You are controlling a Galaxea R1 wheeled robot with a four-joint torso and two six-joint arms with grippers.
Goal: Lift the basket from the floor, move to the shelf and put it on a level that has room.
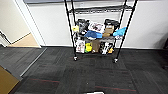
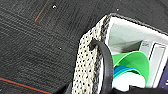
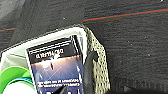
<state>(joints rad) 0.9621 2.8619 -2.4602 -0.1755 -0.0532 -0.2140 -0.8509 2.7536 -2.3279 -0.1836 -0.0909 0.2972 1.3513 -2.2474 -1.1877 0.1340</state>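
Dark charcoal carpet tiles form the floor [image 1: 82, 75], crossed by a thin red line [image 1: 112, 88] low in the head view, with a white wall [image 1: 50, 22] behind and a tan wooden floor [image 1: 25, 41] visible through a doorway at the left of the frame. The basket [image 2: 87, 67] appears in the left wrist view as a woven beige side with dark speckles and a white lining, with a dark looped handle [image 2: 106, 62] running along its rim; carpet shows beneath and beside it, and whether it rests on the floor or is raised cannot be told. Inside it sit a green curved item [image 2: 132, 61], a blue item [image 2: 122, 71] beneath that, and a dark blue printed box [image 3: 56, 71], the last seen most plainly in the right wrist view beside the opposite woven side and handle. A white edge at the bottom centre of the head view may be the basket rim. Both grippers are open. The shelf [image 1: 72, 30], a black wire rack on small casters [image 1: 115, 60], stands against the wall at the upper centre of the head view, well apart from the basket. Its upper visible tier [image 1: 100, 10] looks bare, while the two lower tiers carry crowded packaged goods [image 1: 96, 26]. A brown cardboard box corner [image 1: 6, 81] occupies the lower left of the frame.
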